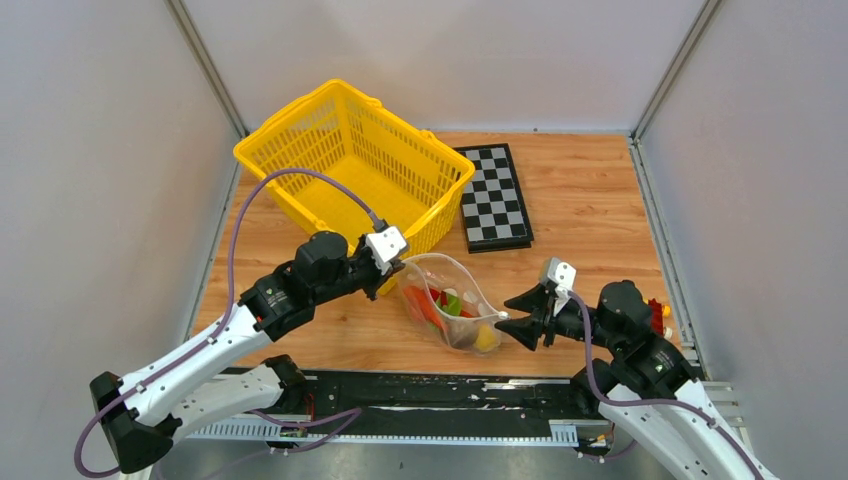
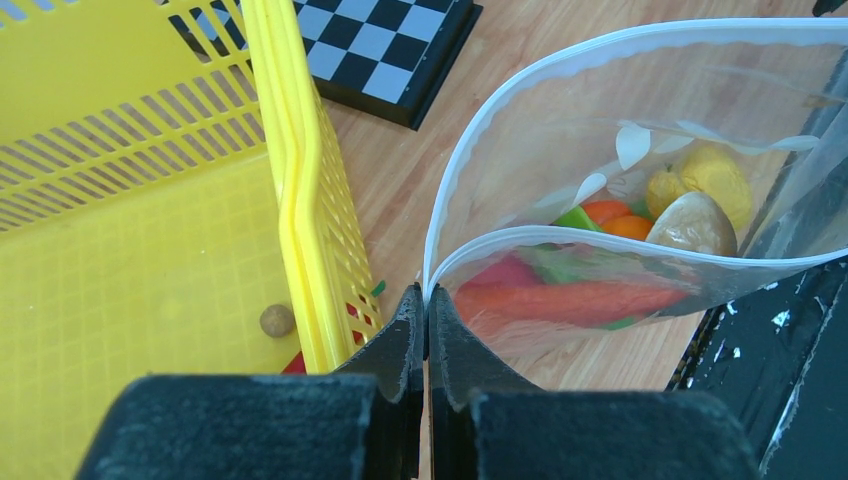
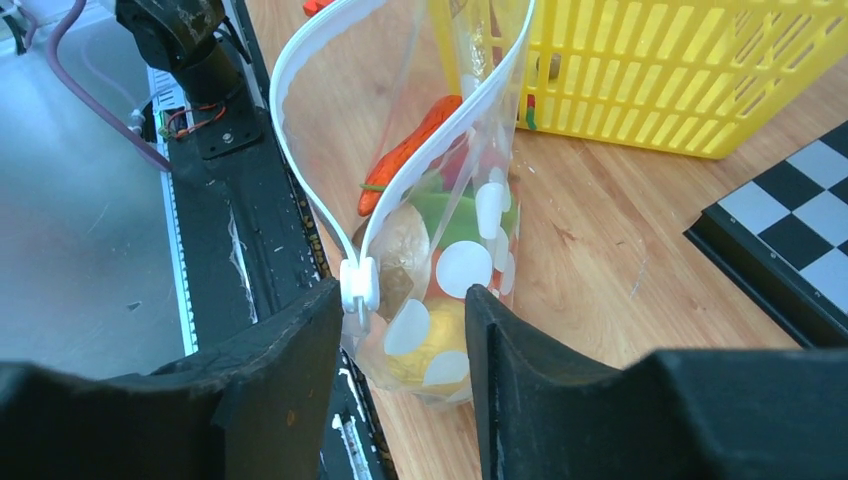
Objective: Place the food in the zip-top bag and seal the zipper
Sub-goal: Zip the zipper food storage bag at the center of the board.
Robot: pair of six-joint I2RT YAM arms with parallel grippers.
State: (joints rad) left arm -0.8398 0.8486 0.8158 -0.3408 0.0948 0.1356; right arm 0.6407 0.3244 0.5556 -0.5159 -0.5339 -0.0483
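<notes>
The zip-top bag (image 1: 452, 303) stands on the table with its mouth open, between my two grippers. It holds the food: a carrot (image 2: 570, 300), a brown ball (image 2: 692, 225), a lemon (image 2: 715, 175) and green pieces. My left gripper (image 2: 427, 295) is shut on the far corner of the bag's mouth, where the zipper (image 2: 470, 150) strips meet. My right gripper (image 3: 405, 300) is open and straddles the near end of the bag (image 3: 465, 265). The white slider (image 3: 360, 285) sits just beside its left finger. The zipper (image 3: 300, 150) is open along its length.
The yellow mesh basket (image 1: 340, 160) stands behind the left gripper, near the bag's far end. A small brown ball (image 2: 277, 320) lies in the basket (image 2: 150, 200). A chessboard (image 1: 495, 195) lies at the back centre. The black base rail (image 1: 430, 390) runs along the near edge.
</notes>
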